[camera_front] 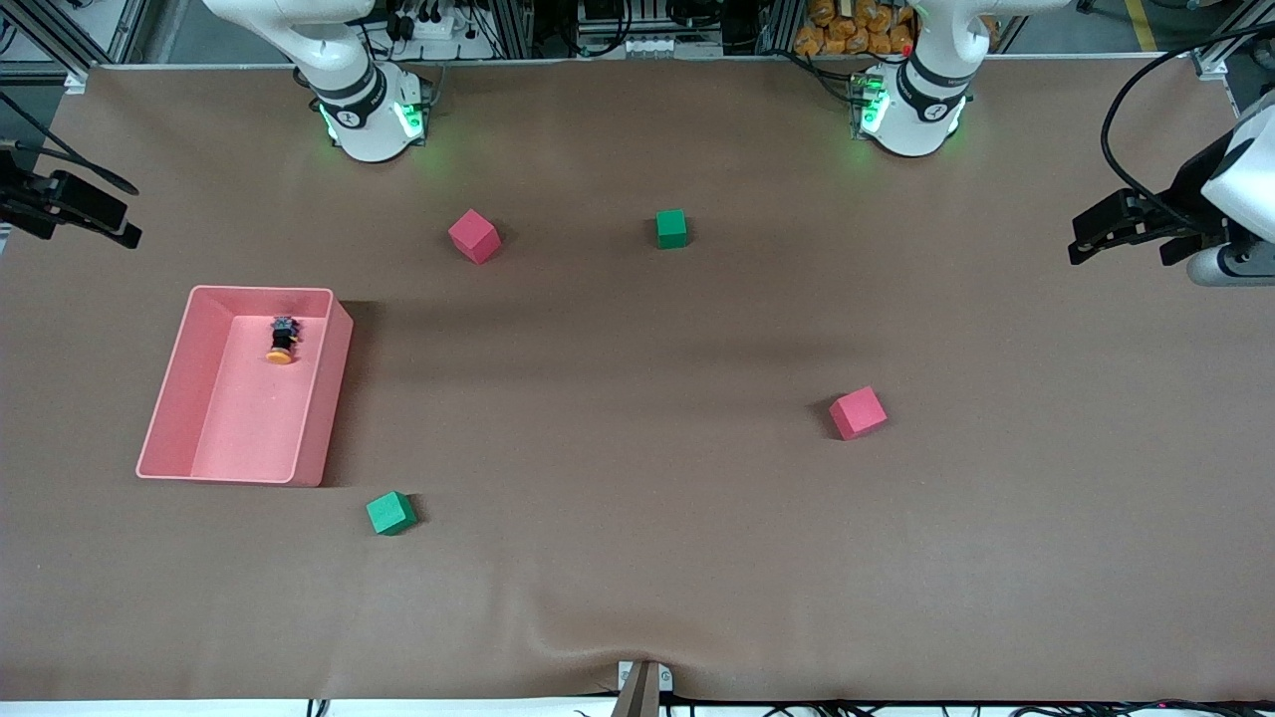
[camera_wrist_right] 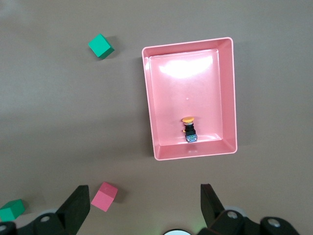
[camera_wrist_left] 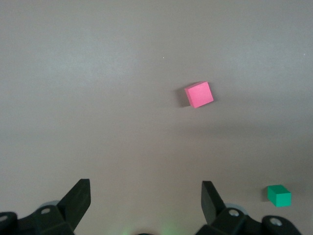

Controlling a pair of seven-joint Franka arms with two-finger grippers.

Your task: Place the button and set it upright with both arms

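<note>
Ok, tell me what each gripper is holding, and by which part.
Nothing is held. The left gripper and right gripper are open; the button lies in the pink tray.

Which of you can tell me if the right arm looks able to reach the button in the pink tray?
Probably yes. The button lies alone in the open-topped pink tray, nothing covers it, and the open right gripper hangs above with a free path down.

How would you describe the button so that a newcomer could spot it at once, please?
Find the pink tray toward the right arm's end of the table. The button lies on its side in the tray's end farther from the front camera. It is the only thing in the tray, with an orange cap on a black body.
</note>
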